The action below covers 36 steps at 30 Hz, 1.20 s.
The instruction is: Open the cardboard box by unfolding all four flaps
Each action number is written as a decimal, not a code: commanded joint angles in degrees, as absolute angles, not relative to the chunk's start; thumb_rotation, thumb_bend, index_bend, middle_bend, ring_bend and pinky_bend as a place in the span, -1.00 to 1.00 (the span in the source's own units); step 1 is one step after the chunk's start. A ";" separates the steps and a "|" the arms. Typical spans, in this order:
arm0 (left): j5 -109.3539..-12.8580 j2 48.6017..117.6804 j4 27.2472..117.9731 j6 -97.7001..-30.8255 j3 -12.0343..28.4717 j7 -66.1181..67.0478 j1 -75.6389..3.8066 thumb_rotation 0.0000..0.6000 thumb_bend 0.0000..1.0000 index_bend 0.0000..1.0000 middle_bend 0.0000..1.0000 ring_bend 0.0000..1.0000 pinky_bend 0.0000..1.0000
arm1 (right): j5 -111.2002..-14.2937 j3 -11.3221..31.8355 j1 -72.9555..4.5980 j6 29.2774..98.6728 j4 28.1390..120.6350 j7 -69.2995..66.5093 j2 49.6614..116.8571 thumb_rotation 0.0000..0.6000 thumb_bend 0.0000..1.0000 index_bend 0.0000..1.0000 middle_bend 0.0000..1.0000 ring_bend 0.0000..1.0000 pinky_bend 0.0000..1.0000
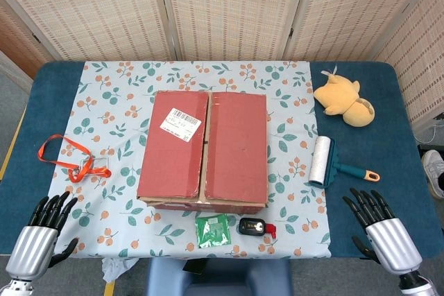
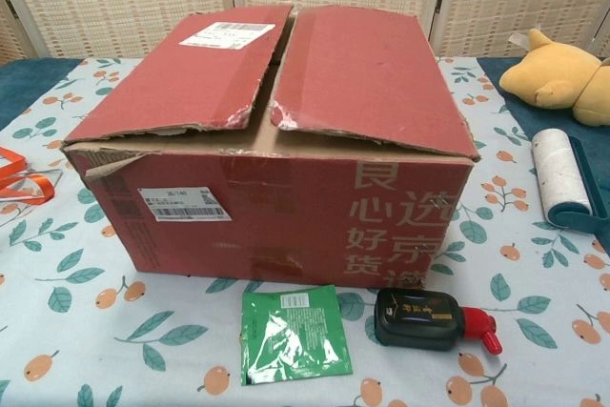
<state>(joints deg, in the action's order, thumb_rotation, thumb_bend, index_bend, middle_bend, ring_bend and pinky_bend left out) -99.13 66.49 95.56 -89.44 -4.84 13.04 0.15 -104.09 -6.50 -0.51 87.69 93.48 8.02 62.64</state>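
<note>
— While the cardboard box [image 1: 203,150] sits closed in the middle of the table [image 1: 55,81], what lies under it?
— A flowered cloth [image 1: 111,102]; woven screens [image 1: 222,5] stand behind.
— And the edges?
— The left hand [image 1: 43,230] and right hand [image 1: 380,227] hover at the near corners, fingers spread, holding nothing, well apart from the box.
— The chest view?
— It shows only the box's front, not the hands.

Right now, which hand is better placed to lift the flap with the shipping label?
Left. The left hand hovers open on the labelled flap's side of the cardboard box. The right hand, also open, would have to cross the other flap.
</note>
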 commanded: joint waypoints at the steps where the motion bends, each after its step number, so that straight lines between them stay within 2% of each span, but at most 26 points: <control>1: -99.08 66.50 95.54 -89.26 -4.84 13.03 0.06 1.00 -0.30 -1.00 -1.00 -1.00 -1.00 | -104.03 -6.45 -0.54 87.71 93.42 7.90 62.69 1.00 -0.26 -1.00 -1.00 -1.00 -1.00; 7: -98.78 66.61 95.43 -88.43 -4.80 13.15 -0.31 1.00 -0.30 -1.00 -1.00 -1.00 -1.00 | -104.35 -5.52 -0.03 89.96 92.75 8.23 64.04 1.00 -0.27 -1.00 -1.00 -1.00 -1.00; 13: -98.28 66.66 94.76 -87.43 -4.41 12.31 -1.09 1.00 -0.30 -1.00 -1.00 -1.00 -1.00 | -110.08 -6.42 -1.76 91.38 92.36 4.34 64.60 1.00 -0.26 -1.00 -1.00 -1.00 -1.00; 17: -99.10 66.65 94.37 -88.19 -4.53 11.49 -1.07 1.00 -0.07 -1.00 -1.00 -1.00 -1.00 | -116.60 -5.60 -4.52 93.63 92.03 2.65 65.34 1.00 -0.26 -1.00 -1.00 -1.00 -1.00; 20: -99.69 66.78 94.03 -88.95 -4.51 11.27 -0.97 1.00 -0.03 -1.00 -1.00 -1.00 -1.00 | -119.33 -5.00 -6.17 93.37 93.28 3.77 65.69 1.00 -0.26 -1.00 -1.00 -1.00 -1.00; 29: -99.52 66.94 94.03 -88.84 -4.69 11.59 -0.89 1.00 -0.04 -1.00 -1.00 -1.00 -1.00 | -114.37 -1.07 -11.15 82.13 105.16 13.22 64.75 1.00 -0.26 -1.00 -1.00 -1.00 -1.00; 33: -99.68 66.49 94.04 -89.20 -4.77 10.81 -0.84 1.00 0.01 -1.00 -1.00 -1.00 -1.00 | -112.94 1.11 -14.74 76.91 108.50 15.64 66.47 1.00 -0.15 -1.00 -1.00 -1.00 -1.00; 36: -100.06 66.38 94.00 -89.16 -4.96 10.62 -0.93 1.00 0.04 -1.00 -1.00 -1.00 -1.00 | -112.09 2.63 -17.04 74.06 109.52 17.43 68.61 1.00 -0.15 -1.00 -1.00 -1.00 -1.00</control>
<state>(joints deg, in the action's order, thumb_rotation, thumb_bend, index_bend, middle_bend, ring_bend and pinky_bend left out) -100.03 66.40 94.01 -89.16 -4.93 10.65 -0.92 -112.96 1.37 -15.59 75.59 108.44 16.13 67.14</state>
